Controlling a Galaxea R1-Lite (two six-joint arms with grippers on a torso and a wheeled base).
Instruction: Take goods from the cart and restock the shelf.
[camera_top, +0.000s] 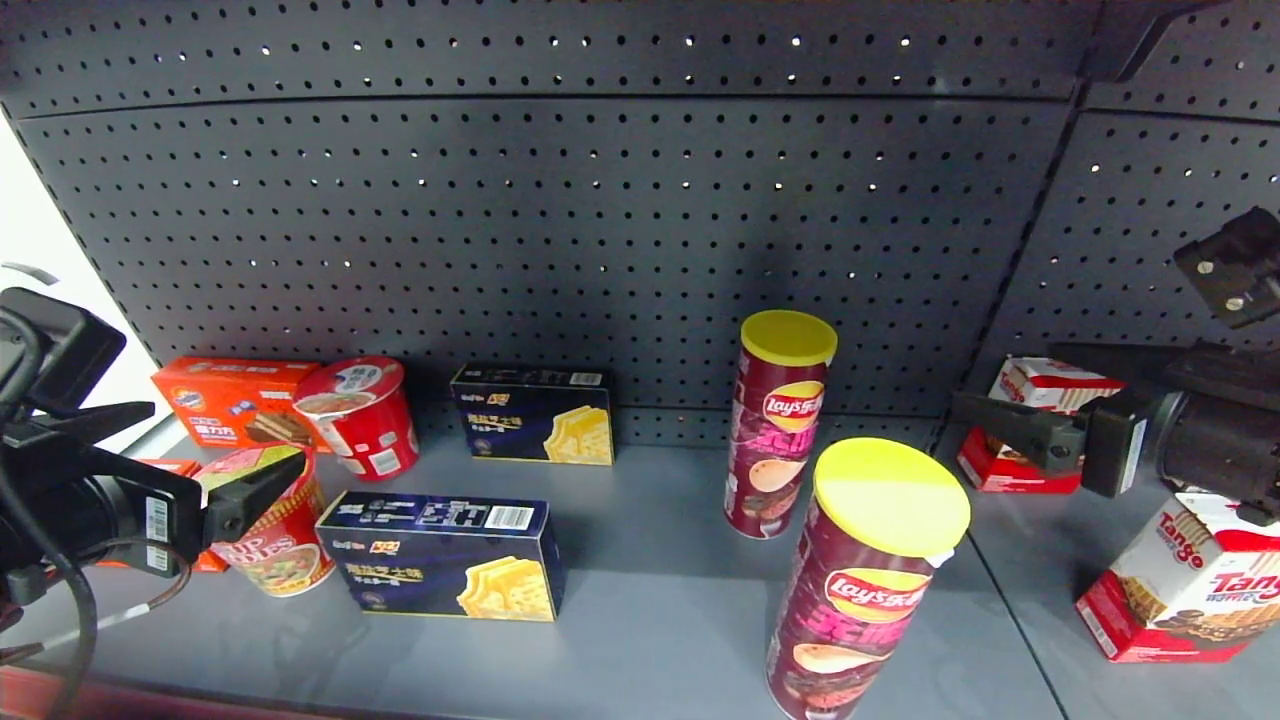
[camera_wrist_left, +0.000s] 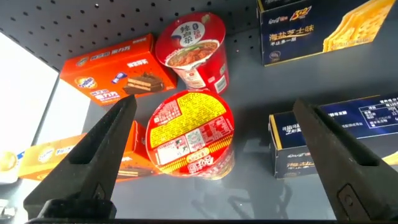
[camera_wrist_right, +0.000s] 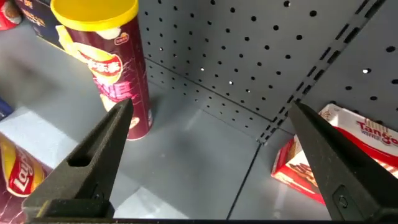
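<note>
Ok, left gripper (camera_wrist_left: 214, 106) spread wide, empty, noodle cup (camera_wrist_left: 189, 134) just ahead. Right gripper (camera_wrist_right: 211, 107) likewise spread, empty; chip can (camera_wrist_right: 112, 62), wafer box (camera_wrist_right: 295, 165) ahead either side.

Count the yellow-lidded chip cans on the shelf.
2. The back can stands upright near the pegboard. The front can stands upright closer to the shelf edge, slightly to the robot's right of it. Others may sit out of frame.
</note>
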